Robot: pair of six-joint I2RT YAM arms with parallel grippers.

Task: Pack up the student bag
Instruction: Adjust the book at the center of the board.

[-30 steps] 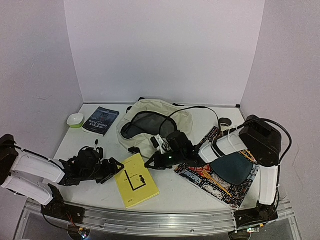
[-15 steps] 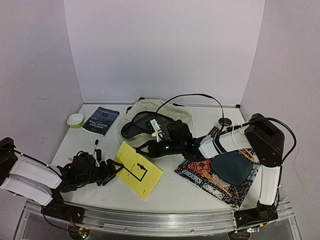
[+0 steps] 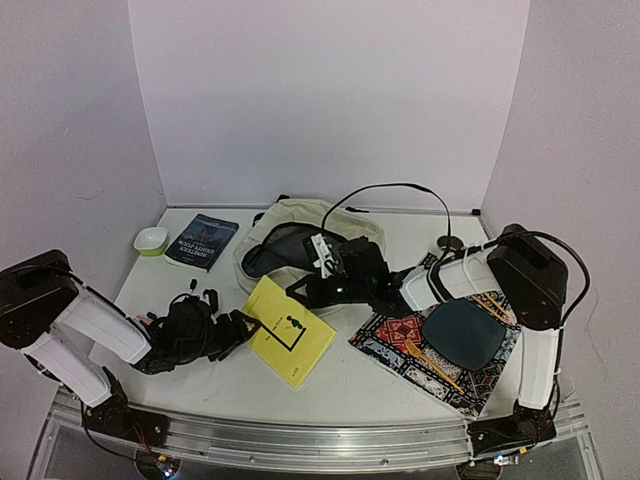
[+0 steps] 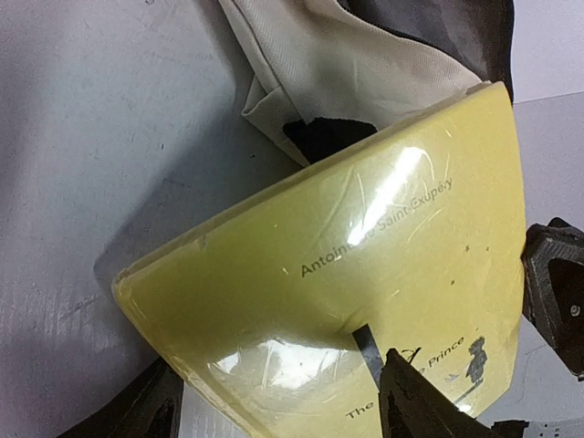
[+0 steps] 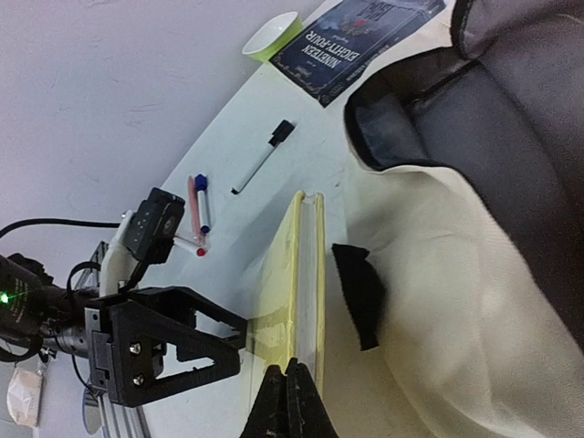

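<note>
The cream student bag (image 3: pixel 330 225) lies open at the back centre, its dark mesh lining (image 3: pixel 290 245) showing; it also shows in the left wrist view (image 4: pixel 338 55) and the right wrist view (image 5: pixel 456 265). A yellow book (image 3: pixel 292 335) is held tilted just in front of the bag's mouth. My left gripper (image 3: pixel 240 325) is open at the book's near-left edge, with the cover (image 4: pixel 365 246) filling its view. My right gripper (image 3: pixel 298 293) is shut on the edge of the book's cover (image 5: pixel 306 274), with its tips (image 5: pixel 292 376) at the far side.
A dark blue book (image 3: pixel 202 241) and a green bowl (image 3: pixel 151 240) lie at the back left. Pens (image 5: pixel 199 205) and a marker (image 5: pixel 265 157) lie left of the yellow book. A patterned placemat (image 3: pixel 420 365) with a dark round piece (image 3: pixel 462 335) lies at the right.
The yellow book has left its flat place at the front of the table. It has moved back toward the bag and turned. Both grippers have moved with it.
</note>
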